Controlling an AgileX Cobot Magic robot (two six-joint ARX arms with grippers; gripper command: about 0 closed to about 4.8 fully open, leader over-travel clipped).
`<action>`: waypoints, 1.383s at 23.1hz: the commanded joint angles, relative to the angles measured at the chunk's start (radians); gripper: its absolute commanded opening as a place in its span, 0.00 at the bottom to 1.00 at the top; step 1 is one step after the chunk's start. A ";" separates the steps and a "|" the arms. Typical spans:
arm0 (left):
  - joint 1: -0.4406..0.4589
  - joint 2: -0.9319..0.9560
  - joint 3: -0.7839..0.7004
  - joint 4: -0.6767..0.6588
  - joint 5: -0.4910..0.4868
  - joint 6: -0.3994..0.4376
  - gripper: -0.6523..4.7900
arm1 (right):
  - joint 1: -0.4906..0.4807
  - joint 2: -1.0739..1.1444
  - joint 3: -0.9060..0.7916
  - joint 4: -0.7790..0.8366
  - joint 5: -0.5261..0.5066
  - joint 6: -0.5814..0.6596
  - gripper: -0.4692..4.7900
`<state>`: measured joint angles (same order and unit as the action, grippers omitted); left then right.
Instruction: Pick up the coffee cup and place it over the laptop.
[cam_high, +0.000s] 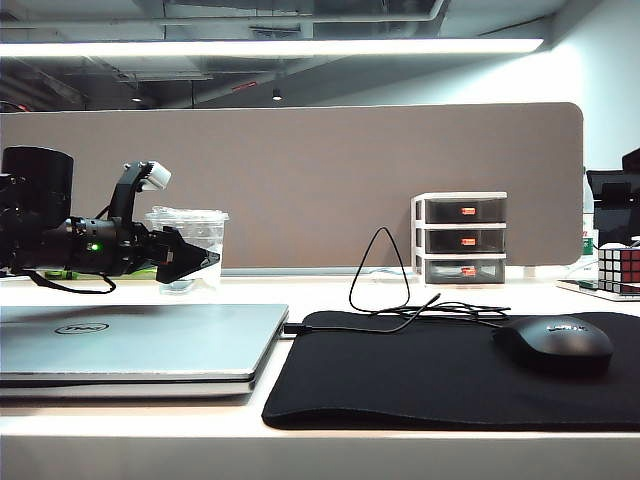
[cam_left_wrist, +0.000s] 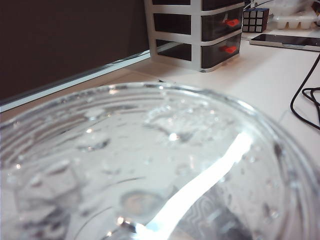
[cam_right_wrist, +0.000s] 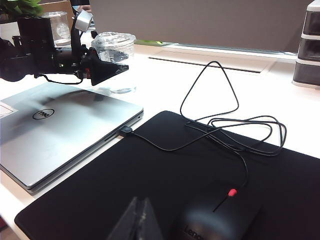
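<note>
On a white desk (cam_high: 330, 295), the left gripper (cam_high: 190, 258) is reaching in level from the left side of the exterior view, its dark fingers (cam_right_wrist: 107, 70) sitting on either side of the coffee cup (cam_high: 195, 240). The fingers are spread about as wide as the cup, but whether they are pressing on its wall cannot be told. The clear, lidded cup is standing upright on the desk just behind the far edge of the closed laptop (cam_high: 130, 345), in front of the grey partition (cam_high: 320, 180). In the left wrist view the cup's lid (cam_left_wrist: 150, 165) is filling most of the frame, with a ceiling light reflecting across it.

The laptop is lying flat at the front left of the desk, close to the black mouse pad (cam_high: 420, 375) beside it. A black mouse (cam_high: 553, 343) is resting on the pad, its cable (cam_high: 385, 270) looping behind. A small drawer unit (cam_high: 460, 240) is standing against the partition.

The right gripper (cam_right_wrist: 137, 222) is showing only as a dark finger tip above the pad near the mouse; it is closed.
</note>
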<state>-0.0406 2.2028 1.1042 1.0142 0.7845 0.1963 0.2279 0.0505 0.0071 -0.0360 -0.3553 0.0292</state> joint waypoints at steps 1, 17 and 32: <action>0.005 -0.009 0.001 0.091 0.008 -0.046 0.78 | 0.000 0.002 -0.004 0.010 0.002 -0.004 0.09; 0.006 -0.218 -0.186 0.143 0.026 -0.100 0.75 | 0.000 0.001 -0.003 0.018 0.001 -0.003 0.09; 0.006 -0.487 -0.562 0.135 -0.060 -0.092 0.76 | 0.001 0.001 -0.003 0.050 -0.010 -0.002 0.09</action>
<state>-0.0368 1.7386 0.5636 1.1221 0.7357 0.1005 0.2279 0.0505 0.0071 -0.0055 -0.3592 0.0292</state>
